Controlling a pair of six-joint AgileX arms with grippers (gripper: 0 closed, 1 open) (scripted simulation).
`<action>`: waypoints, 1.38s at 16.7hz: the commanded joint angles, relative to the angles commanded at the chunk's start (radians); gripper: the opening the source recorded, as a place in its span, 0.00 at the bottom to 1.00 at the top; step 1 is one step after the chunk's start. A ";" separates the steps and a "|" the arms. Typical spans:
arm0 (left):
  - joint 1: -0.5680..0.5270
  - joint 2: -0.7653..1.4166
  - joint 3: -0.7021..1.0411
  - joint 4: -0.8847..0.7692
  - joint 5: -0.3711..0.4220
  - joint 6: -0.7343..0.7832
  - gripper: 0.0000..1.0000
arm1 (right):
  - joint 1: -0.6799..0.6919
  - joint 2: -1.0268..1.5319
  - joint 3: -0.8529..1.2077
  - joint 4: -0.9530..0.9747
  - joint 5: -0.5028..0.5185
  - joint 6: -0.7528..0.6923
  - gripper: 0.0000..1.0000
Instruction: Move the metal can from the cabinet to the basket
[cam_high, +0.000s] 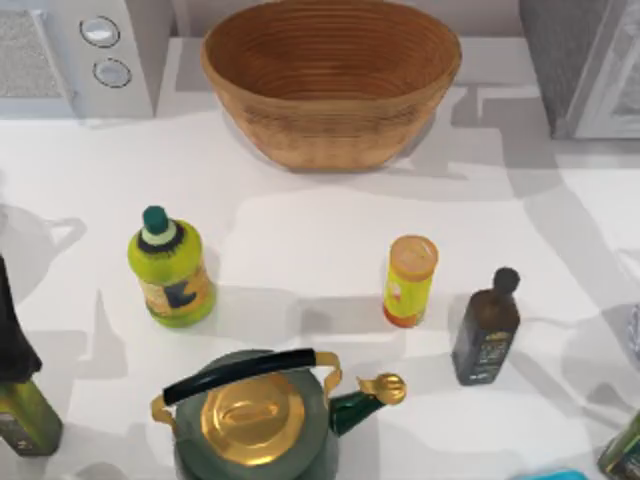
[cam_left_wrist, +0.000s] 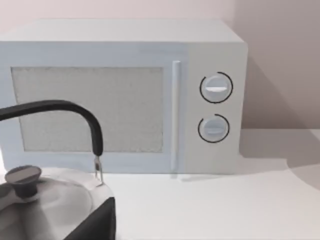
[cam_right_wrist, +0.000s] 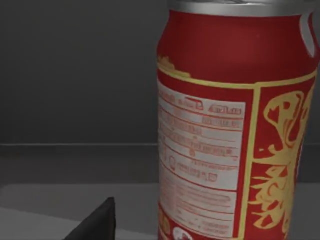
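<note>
The small red cylindrical metal can (cam_right_wrist: 235, 125) is being viewed upright inside the dark grey cabinet (cam_right_wrist: 75, 75), very close before the right hand (cam_right_wrist: 97, 222), whose opening cannot be told. A skewed approach may be tipping it over.

The red can (cam_right_wrist: 235, 125) stands upright in a dark grey space. The wicker basket (cam_high: 330, 85) sits at the tabletop's far middle. The grey cabinet (cam_high: 580, 60) stands far right.

I'm seeing the metal can (cam_right_wrist: 235, 130) showing glossy red printed skin under a bare silver metal rim. The basket (cam_high: 330, 85) is looking like rough, ribbed woven wicker, while the cabinet (cam_high: 575, 60) is showing matt grey speckle. I'm reading the kettle (cam_high: 255, 420) as shiny green enamel with a polished brass lid.
</note>
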 joint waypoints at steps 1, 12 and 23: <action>0.000 0.000 0.000 0.000 0.000 0.000 1.00 | 0.013 0.005 0.001 0.003 0.012 -0.001 1.00; 0.000 0.000 0.000 0.000 0.000 0.000 1.00 | -0.050 0.188 0.169 0.017 -0.047 0.000 1.00; 0.000 0.000 0.000 0.000 0.000 0.000 1.00 | -0.060 0.211 0.190 0.020 -0.057 0.000 0.55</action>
